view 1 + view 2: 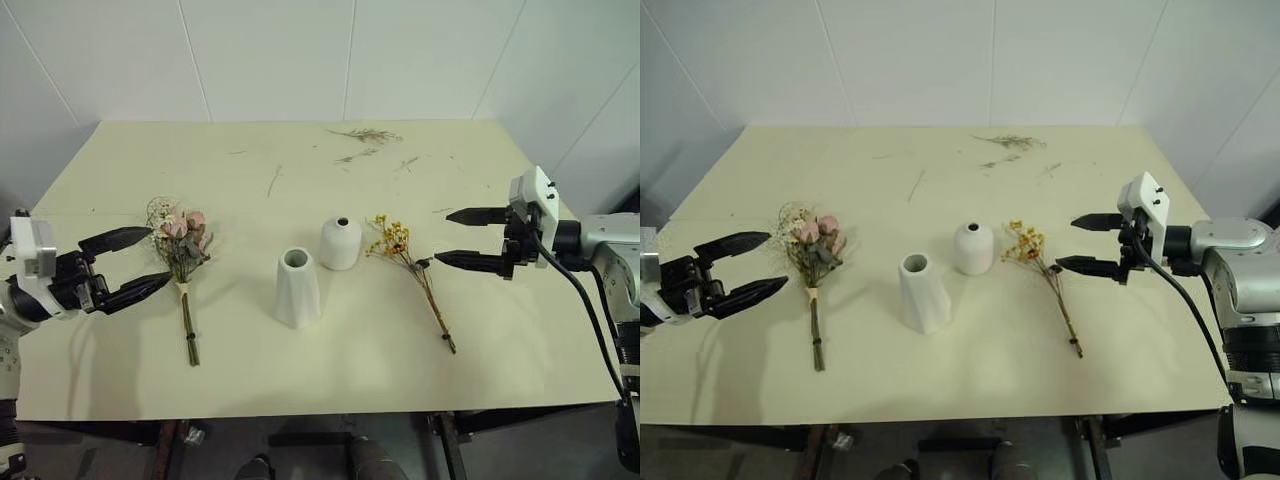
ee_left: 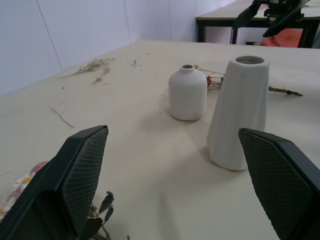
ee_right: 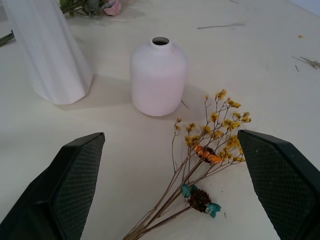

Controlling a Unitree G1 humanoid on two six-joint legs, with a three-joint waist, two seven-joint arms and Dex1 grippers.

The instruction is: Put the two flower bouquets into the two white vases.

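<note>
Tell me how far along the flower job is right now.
Nothing is done yet. The rose bouquet and the yellow spray both lie flat on the table, and the tall vase and short vase stand empty. Neither hand holds anything: the left gripper is open beside the roses, the right gripper open beside the yellow spray. Both pickups and both placements remain.

Pale cream table [image 1: 480, 350], all items lying or standing directly on it. Rose bouquet [image 1: 182, 245] lies flat toward the left edge, stem end pointing to the front edge. Taller faceted vase [image 1: 297, 287] stands upright mid-table; shorter round vase [image 1: 340, 242] upright just behind it, apart. Yellow spray [image 1: 405, 255] lies flat toward the right edge. Loose dried twigs [image 1: 366, 135] scattered near the back edge (thin bits, mostly toward the right).
</note>
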